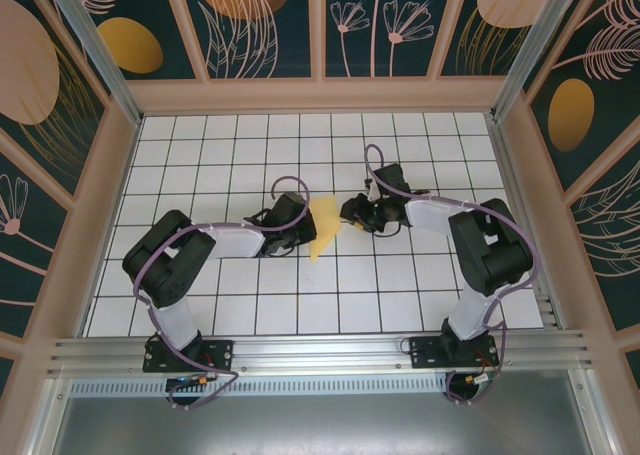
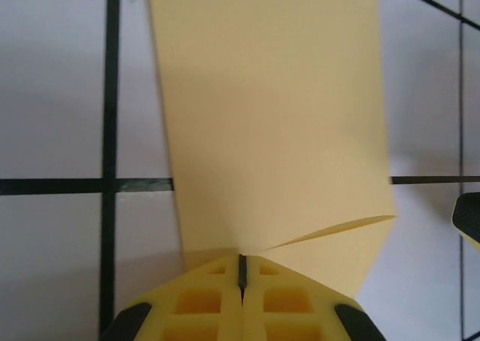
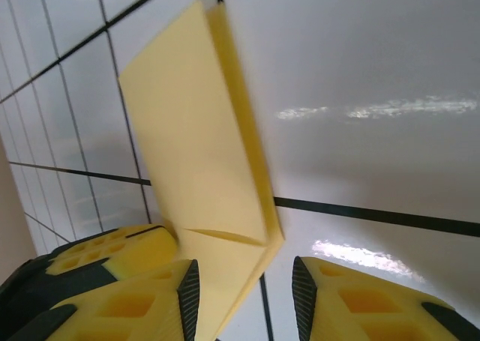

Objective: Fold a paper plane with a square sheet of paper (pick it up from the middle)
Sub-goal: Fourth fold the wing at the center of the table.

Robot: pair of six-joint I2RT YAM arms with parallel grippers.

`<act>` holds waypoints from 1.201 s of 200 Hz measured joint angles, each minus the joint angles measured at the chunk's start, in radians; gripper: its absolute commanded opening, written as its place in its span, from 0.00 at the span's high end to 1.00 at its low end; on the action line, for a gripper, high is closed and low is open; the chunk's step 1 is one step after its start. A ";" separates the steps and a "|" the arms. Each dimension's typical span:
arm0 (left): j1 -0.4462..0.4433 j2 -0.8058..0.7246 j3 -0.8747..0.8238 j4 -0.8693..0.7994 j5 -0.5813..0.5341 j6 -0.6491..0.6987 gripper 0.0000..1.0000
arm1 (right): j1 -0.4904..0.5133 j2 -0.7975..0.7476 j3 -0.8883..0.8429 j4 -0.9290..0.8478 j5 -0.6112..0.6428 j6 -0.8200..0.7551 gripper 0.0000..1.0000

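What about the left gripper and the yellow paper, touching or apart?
Touching. In the left wrist view the left gripper is shut, and the near edge of the yellow paper is pinched between its fingertips.

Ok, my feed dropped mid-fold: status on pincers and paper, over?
Left pincer shut on folded yellow paper. Right pincer open, fingers astride paper's edge. In the way: just the two pincers crowding each other.

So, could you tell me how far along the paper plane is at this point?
Early. Done: the yellow sheet carries at least one fold, its layers doubled. In hand: left gripper pinches its edge; right gripper stands open around it. Left: the pointed dart shape is not there yet.
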 measured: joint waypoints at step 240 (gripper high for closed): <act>-0.003 0.002 0.002 -0.019 -0.022 -0.004 1.00 | 0.037 0.124 0.082 -0.020 -0.164 -0.043 0.70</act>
